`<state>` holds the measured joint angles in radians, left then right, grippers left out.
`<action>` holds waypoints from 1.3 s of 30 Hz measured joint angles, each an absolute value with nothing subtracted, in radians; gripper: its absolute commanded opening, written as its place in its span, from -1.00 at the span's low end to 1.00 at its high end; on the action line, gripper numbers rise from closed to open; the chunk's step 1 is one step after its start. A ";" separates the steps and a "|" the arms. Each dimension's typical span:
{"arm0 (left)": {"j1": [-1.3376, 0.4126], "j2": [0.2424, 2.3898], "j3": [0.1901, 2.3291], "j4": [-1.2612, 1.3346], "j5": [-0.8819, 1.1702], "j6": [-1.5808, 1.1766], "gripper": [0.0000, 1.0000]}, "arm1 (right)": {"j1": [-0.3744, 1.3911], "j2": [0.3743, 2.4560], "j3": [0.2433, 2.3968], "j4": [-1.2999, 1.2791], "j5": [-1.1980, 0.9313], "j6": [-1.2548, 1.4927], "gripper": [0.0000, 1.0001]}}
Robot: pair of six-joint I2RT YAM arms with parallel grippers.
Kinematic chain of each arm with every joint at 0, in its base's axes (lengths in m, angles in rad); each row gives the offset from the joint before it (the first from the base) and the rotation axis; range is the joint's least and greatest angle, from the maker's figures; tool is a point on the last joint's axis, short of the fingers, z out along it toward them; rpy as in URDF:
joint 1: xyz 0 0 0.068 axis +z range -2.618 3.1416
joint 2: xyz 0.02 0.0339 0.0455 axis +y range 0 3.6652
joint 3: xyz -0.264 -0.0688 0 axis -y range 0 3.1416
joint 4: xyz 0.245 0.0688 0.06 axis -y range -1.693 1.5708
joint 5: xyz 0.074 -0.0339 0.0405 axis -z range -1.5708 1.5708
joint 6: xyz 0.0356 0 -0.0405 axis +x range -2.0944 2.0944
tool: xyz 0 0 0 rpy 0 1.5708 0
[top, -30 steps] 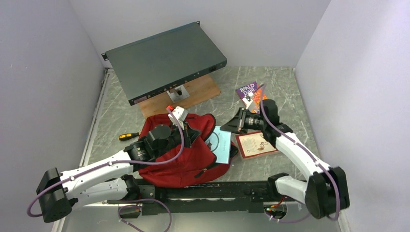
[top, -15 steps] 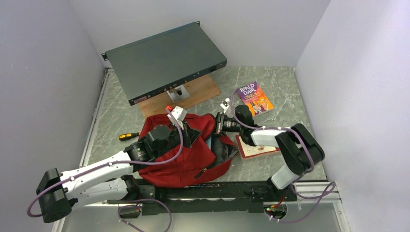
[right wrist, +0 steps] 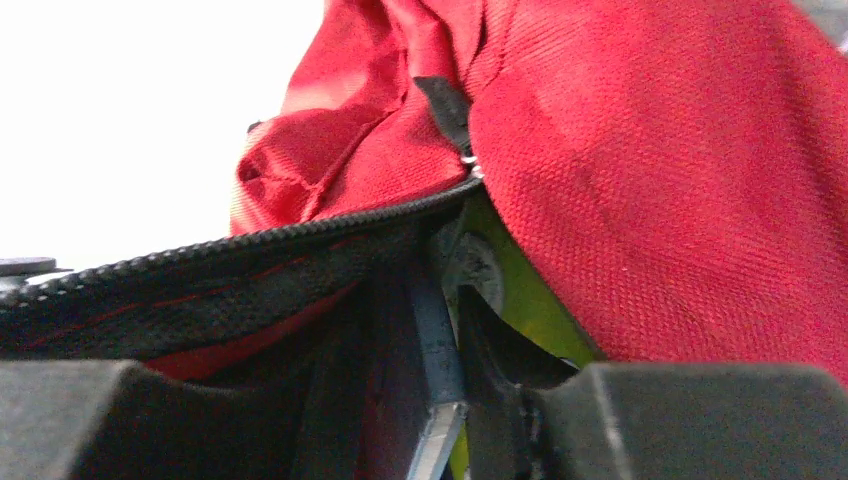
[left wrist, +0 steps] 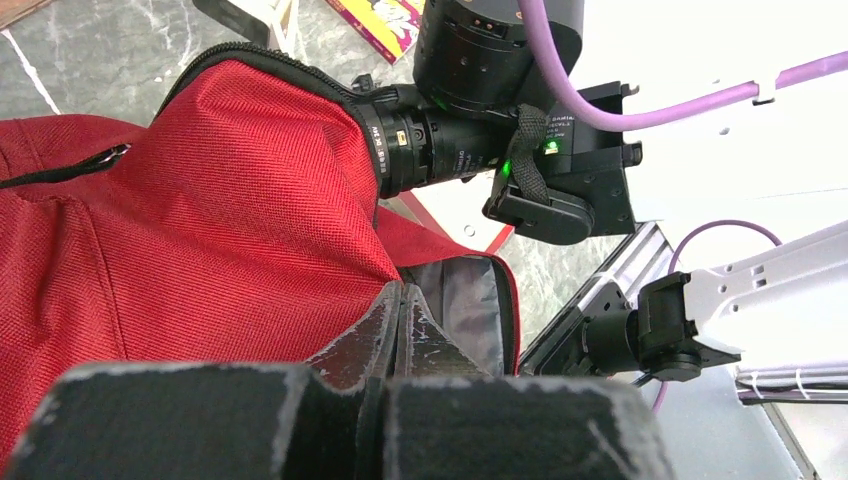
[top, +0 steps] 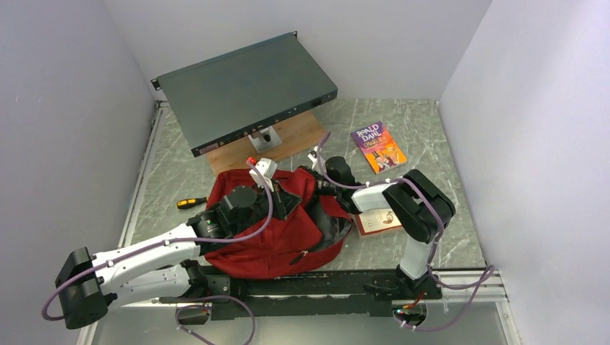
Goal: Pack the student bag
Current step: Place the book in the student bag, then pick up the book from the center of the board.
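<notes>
The dark red student bag lies at the near middle of the table, its opening facing right. My left gripper is over the bag, its fingers shut on the opening's edge, next to the grey lining. My right gripper reaches into the opening from the right; its wrist shows in the left wrist view. In the right wrist view it is open around a thin book with a grey-blue edge, under the bag's fabric and black zipper. The book is hidden in the top view.
A Roald Dahl book lies at the far right. A white book with a red border lies right of the bag. A screwdriver lies to the left. A dark-grey rack unit on a wooden board stands behind.
My right gripper has moved left with the light blue book, from beside the bag into its opening. The book no longer shows from above. The left arm has barely moved.
</notes>
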<state>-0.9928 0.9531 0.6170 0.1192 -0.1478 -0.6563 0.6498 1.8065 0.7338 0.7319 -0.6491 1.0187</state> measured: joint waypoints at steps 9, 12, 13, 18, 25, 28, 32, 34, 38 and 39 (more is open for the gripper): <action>-0.994 0.908 0.601 0.100 -0.206 -0.704 -1.00 | 0.650 1.718 0.752 0.462 -0.548 0.842 0.44; -0.997 0.866 0.590 0.083 -0.244 -0.718 -1.00 | 0.640 1.644 0.753 0.348 -0.516 0.781 0.52; -0.997 0.857 0.587 0.080 -0.256 -0.720 -1.00 | 0.634 1.621 0.753 0.310 -0.503 0.762 0.55; -0.997 0.823 0.567 0.060 -0.305 -0.730 -1.00 | 0.607 1.500 0.759 0.115 -0.444 0.672 0.68; -0.997 0.831 0.560 0.044 -0.326 -0.731 -1.00 | 0.582 1.319 0.813 -0.162 -0.336 0.541 0.77; -0.997 0.849 0.560 0.045 -0.326 -0.728 -1.00 | 0.567 1.252 0.863 -0.288 -0.268 0.476 0.78; -0.997 0.869 0.560 0.044 -0.326 -0.722 -1.00 | 0.559 1.162 0.901 -0.416 -0.100 0.410 0.80; -0.997 0.880 0.561 0.044 -0.325 -0.718 -1.00 | 0.557 1.120 0.901 -0.464 0.023 0.402 0.81; -0.997 0.905 0.571 0.038 -0.319 -0.699 -1.00 | 0.449 1.066 0.851 -0.519 0.230 0.447 0.77; -0.997 0.914 0.579 0.032 -0.316 -0.693 -1.00 | 0.393 1.056 0.822 -0.519 0.236 0.461 0.77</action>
